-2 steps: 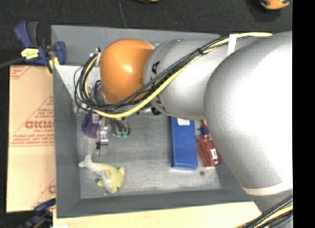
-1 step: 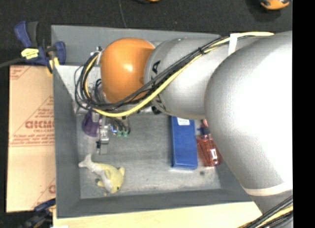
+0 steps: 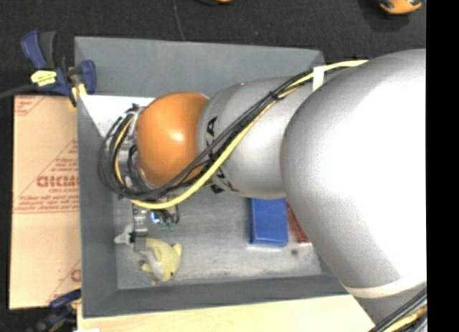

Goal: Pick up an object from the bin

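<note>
— Lying at about seven o'clock on the bin's floor is a pale yellow lump (image 3: 165, 259), soft in outline and close to the wall on that side. Do you see it the same way?

— Yes. Its exact kind I cannot make out, only the pale yellow colour and an uneven, rounded shape. It rests on the floor, with nothing round it.

— And the tool (image 3: 138, 237)?

— Just beside the lump, at its eleven o'clock and slightly above it in the view. Whether the two touch I cannot tell. Whether the tool is spread or pressed together I cannot tell either; its tip is small and dark against the grey. Nothing shows as pinched in it.

— What is above the tool?

— The orange cover (image 3: 168, 137) of the wrist, at the tool's twelve o'clock, with black and yellow cables (image 3: 215, 160) looping round it. Beyond that the thick silver arm (image 3: 344, 173) runs off towards three o'clock and hides much of the bin (image 3: 215, 65).

— Anything else on the floor?

— A blue block (image 3: 269, 221), flat and rectangular, well apart from the lump at its three o'clock. A red thing (image 3: 294, 226) peeks out against the block's far side, mostly hidden under the arm.
</note>
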{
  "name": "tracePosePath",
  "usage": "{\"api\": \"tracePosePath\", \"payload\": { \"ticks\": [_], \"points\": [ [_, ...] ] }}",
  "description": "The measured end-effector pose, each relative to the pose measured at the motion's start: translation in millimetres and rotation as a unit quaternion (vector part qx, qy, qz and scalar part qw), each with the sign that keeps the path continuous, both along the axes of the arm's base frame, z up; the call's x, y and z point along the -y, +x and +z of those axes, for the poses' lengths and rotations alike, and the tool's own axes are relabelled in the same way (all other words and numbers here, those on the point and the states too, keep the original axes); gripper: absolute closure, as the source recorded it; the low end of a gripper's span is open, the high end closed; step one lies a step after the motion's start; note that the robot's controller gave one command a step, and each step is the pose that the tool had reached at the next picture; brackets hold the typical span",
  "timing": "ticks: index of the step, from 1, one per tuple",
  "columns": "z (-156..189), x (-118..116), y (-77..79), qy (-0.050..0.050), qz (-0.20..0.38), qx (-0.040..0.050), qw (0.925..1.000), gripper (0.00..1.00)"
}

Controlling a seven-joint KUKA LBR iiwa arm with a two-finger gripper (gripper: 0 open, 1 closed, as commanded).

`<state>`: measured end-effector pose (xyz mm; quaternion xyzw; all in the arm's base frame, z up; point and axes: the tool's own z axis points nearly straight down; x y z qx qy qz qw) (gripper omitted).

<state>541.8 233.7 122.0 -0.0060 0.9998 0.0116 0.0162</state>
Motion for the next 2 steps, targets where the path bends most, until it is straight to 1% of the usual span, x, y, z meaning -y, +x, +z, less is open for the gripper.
{"api": "tracePosePath", "payload": {
  "ticks": [1,2],
  "points": [
    [5.2,14.3,-24.0,-0.008,0.002,-0.0075,0.9999,0.00],
    [6.8,14.5,-52.1,-0.007,-0.026,-0.0088,0.9996,0.00]
  ]
}}
